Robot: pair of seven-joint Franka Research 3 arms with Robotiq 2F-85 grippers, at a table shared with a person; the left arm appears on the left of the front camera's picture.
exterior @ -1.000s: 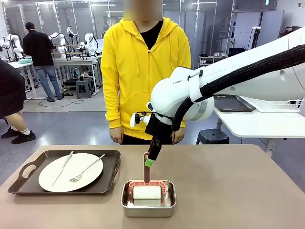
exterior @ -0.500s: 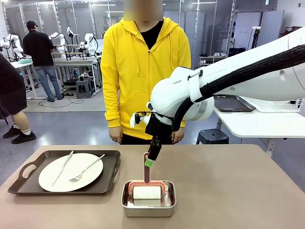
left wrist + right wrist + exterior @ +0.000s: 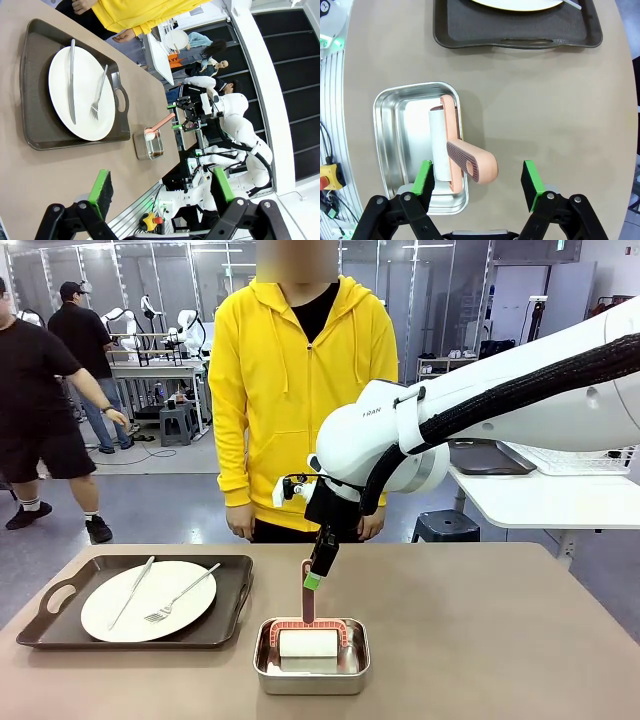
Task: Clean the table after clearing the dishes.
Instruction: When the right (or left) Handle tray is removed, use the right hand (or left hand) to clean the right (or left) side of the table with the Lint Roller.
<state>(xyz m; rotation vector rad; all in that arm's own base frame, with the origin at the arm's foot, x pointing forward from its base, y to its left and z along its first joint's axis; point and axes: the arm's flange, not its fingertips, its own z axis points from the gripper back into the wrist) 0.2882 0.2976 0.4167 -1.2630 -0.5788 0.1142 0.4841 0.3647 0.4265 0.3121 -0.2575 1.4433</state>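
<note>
On the tan table [image 3: 500,640] a dark tray [image 3: 230,615] at the left holds a white plate [image 3: 150,600] with a knife [image 3: 132,590] and fork [image 3: 185,592]. At the centre a steel pan [image 3: 262,670] holds a white roller [image 3: 308,643] whose pink handle [image 3: 307,595] sticks up. My right gripper [image 3: 315,575] hangs just above that handle, open; in the right wrist view its gripper [image 3: 476,179] straddles the handle [image 3: 472,164] without touching. The left gripper [image 3: 161,187] is open and empty, high above the table, looking at the tray [image 3: 35,100] and the pan [image 3: 142,150].
A person in a yellow hoodie [image 3: 300,370] stands at the far edge, hands down. The tray's near edge [image 3: 520,42] lies to the left of the pan [image 3: 377,135]. Bare tabletop spreads to the right of the pan. A white side table [image 3: 540,495] stands at the right.
Nothing on the table has moved and the arms hold still. A bystander in black at the far left background has walked into fuller view.
</note>
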